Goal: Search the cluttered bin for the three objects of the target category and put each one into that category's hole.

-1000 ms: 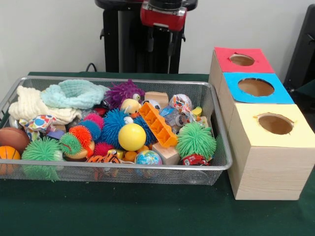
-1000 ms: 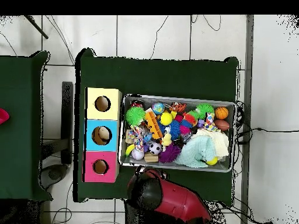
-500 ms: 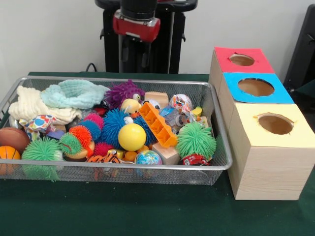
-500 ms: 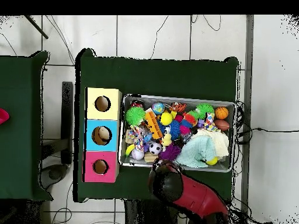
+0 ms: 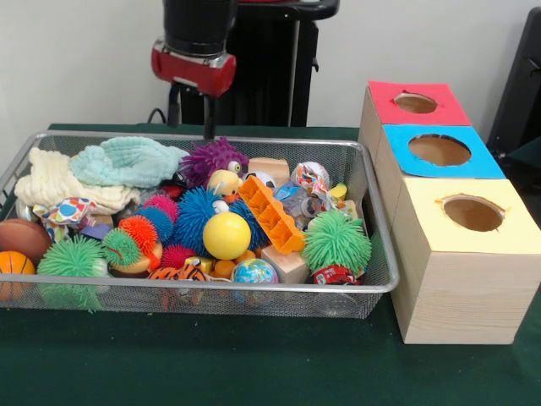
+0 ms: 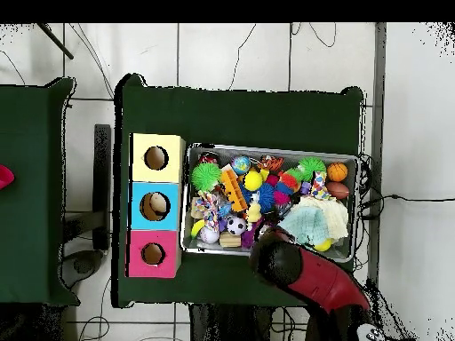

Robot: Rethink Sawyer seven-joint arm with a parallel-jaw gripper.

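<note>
The wire mesh bin (image 5: 254, 288) is full of toys; it also shows in the overhead view (image 6: 267, 147). One polka-dot cloth (image 5: 68, 210) lies at the bin's left, below the cream cloth, and shows from above (image 6: 317, 186). A second polka-dot piece (image 5: 309, 175) is bunched at the back right. A third is not visible. The yellow-surround hole (image 5: 473, 213) tops the nearest wooden box, also seen from above (image 6: 155, 158). My gripper (image 5: 191, 120) hangs open and empty above the bin's back rim, over the teal cloth and the purple spiky ball.
Blue-surround (image 5: 439, 150) and red-surround (image 5: 415, 102) holes sit behind the yellow one. Spiky balls, a yellow ball (image 5: 226, 235), an orange block (image 5: 272, 214), cream (image 5: 51, 182) and teal (image 5: 127, 161) cloths crowd the bin. My arm (image 6: 293, 271) covers the bin's back edge from above.
My arm has swung leftward in the front view, from behind the bin's middle right to over its back left part. The bin's contents have not moved.
</note>
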